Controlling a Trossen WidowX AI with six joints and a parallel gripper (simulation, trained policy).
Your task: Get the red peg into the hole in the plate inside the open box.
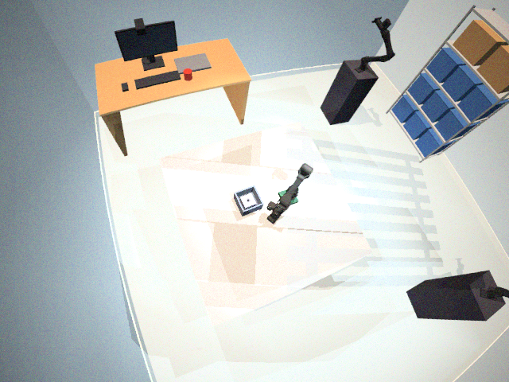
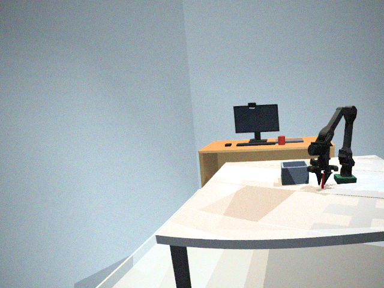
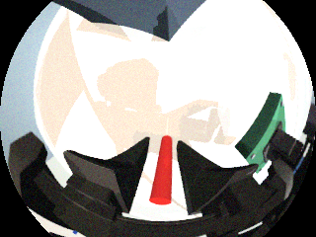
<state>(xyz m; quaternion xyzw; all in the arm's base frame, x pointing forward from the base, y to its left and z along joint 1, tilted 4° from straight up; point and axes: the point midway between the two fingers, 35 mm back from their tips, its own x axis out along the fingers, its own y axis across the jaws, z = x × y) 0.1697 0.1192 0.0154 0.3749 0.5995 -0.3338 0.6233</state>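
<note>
The red peg point(image 2: 323, 182) point(image 3: 161, 180) stands upright on the table. My gripper point(image 2: 322, 184) point(image 3: 163, 142) points down around it, with one finger on each side. The fingers are partly closed, but gaps show on both sides of the peg in the wrist view, so it is open. In the top view the hand hides the peg. The open grey box point(image 1: 252, 210) point(image 2: 294, 177) point(image 3: 133, 17) stands beside the hand, cut off at the top of the wrist view. Its pale bottom plate point(image 1: 253, 202) shows a small dark hole in the top view.
The green arm base point(image 1: 293, 200) point(image 2: 345, 179) point(image 3: 262, 130) stands near the hand, on the other side from the box. A wooden desk point(image 1: 164, 92) point(image 2: 210, 149) with a monitor point(image 1: 147, 40) point(image 2: 257, 119) and a red cup point(image 1: 188, 75) point(image 2: 281, 140) is beyond the table.
</note>
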